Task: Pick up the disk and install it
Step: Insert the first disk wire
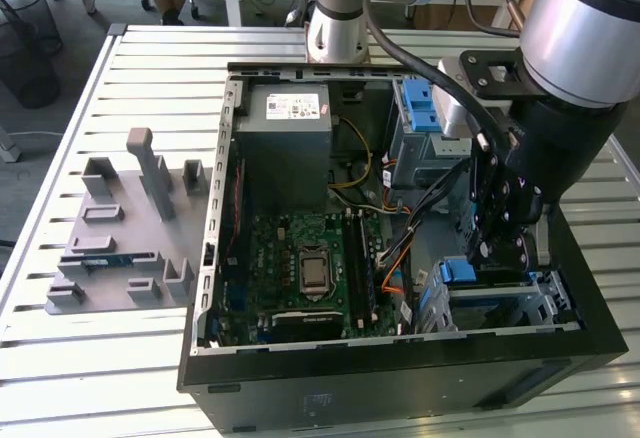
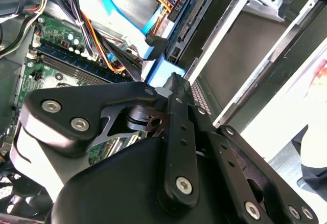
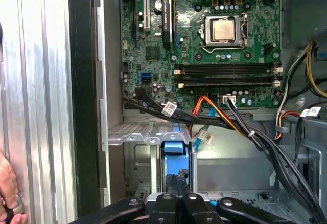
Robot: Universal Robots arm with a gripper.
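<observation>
Gripper: your gripper reaches down into the near part of the computer case, at the exterior view's right. The fingers look closed on a thin blue edge, and I see no free gap between them in both wrist views.
Disk: the disk shows you mostly its blue bracket. It stands in the mouth of the grey drive bay, directly under the fingertips and touching them.
Same disk, first wrist view: the blue bracket sits just beyond the gripper, centred on it.
Key relation: the disk lies straight ahead of the fingers, not to one side. I judge that its long axis runs down into the bay, on the same line as the gripper's reach, with the flat faces parallel to the bay walls.
Cables: a bundle of cables crosses between the bay and the motherboard, near the bracket but apart from the fingers.
Far side: the cage with a blue handle is close beside your gripper, and the power supply is well apart from it.
Progress: by my judgement the disk is partly inside the bay; how deep, I cannot tell.
Person: a hand rests outside the case wall.
</observation>
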